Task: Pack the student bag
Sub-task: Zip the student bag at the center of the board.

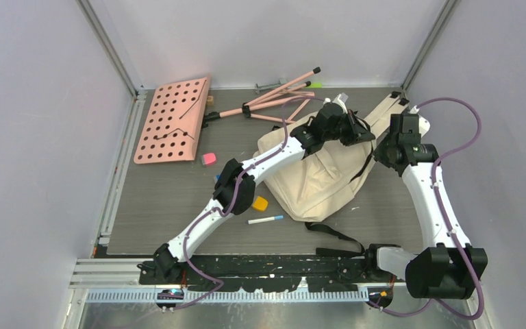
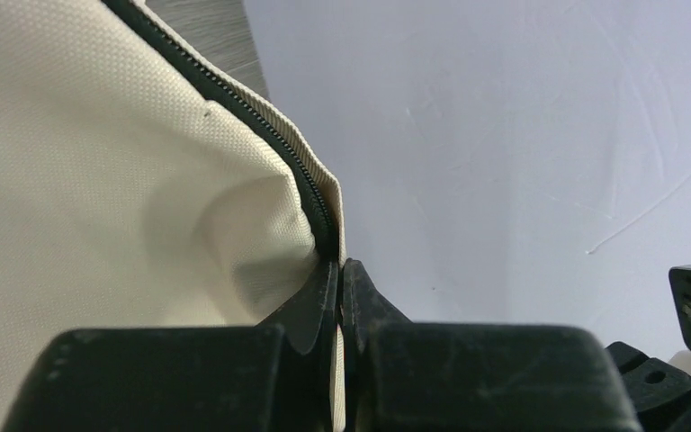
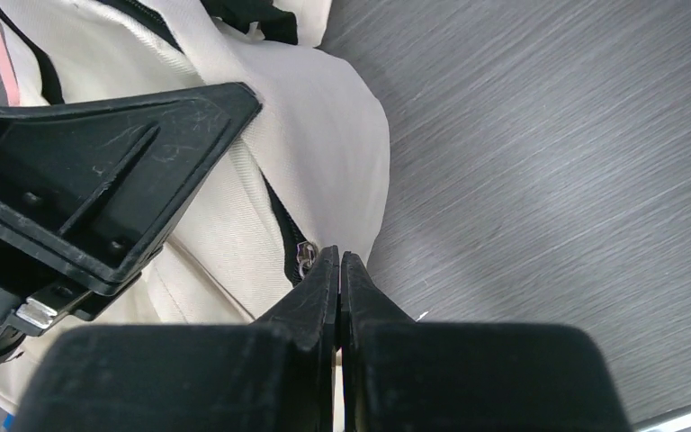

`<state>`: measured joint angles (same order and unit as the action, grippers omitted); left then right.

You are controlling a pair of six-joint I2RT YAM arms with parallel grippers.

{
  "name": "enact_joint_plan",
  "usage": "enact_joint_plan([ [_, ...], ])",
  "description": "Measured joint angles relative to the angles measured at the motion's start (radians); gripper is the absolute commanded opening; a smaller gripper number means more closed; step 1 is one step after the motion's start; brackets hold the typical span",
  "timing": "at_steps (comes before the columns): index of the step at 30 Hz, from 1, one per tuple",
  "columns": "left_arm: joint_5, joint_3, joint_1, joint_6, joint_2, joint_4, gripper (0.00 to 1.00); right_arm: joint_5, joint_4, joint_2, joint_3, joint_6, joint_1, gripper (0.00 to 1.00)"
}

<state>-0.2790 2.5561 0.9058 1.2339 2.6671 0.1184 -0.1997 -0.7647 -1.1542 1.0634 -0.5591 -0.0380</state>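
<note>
The student bag point(image 1: 315, 179), cream cloth with black zippers and straps, lies slumped on the right half of the table. My left gripper point(image 1: 357, 130) reaches over its far upper edge. In the left wrist view the left gripper point(image 2: 340, 266) is shut on the bag's cream edge point(image 2: 126, 180) beside the black zipper point(image 2: 261, 117). My right gripper point(image 1: 378, 147) is at the bag's right side. In the right wrist view the right gripper point(image 3: 338, 257) is shut at the bag's point(image 3: 324, 126) edge with a thin cream strip between the jaws. A metal zipper slider point(image 3: 305, 257) sits just left of the tips.
A pink perforated board point(image 1: 172, 120) and pink folding legs point(image 1: 274, 100) lie at the back left. A pink eraser point(image 1: 208, 159), a yellow piece point(image 1: 260, 203) and a white marker point(image 1: 266, 220) lie left of the bag. A black strap point(image 1: 334, 237) trails toward the near edge.
</note>
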Motion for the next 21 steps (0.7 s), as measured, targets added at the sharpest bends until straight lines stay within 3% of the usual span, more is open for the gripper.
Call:
enact_joint_plan([
  [7, 0.0, 0.0, 0.003, -0.004, 0.0, -0.079, 0.0, -0.018, -0.027, 0.0, 0.045, 0.021, 0.061, 0.01],
  [21, 0.005, 0.017, 0.004, -0.042, -0.004, -0.068, 0.0, -0.13, -0.089, 0.026, 0.014, 0.004, 0.183, 0.01],
])
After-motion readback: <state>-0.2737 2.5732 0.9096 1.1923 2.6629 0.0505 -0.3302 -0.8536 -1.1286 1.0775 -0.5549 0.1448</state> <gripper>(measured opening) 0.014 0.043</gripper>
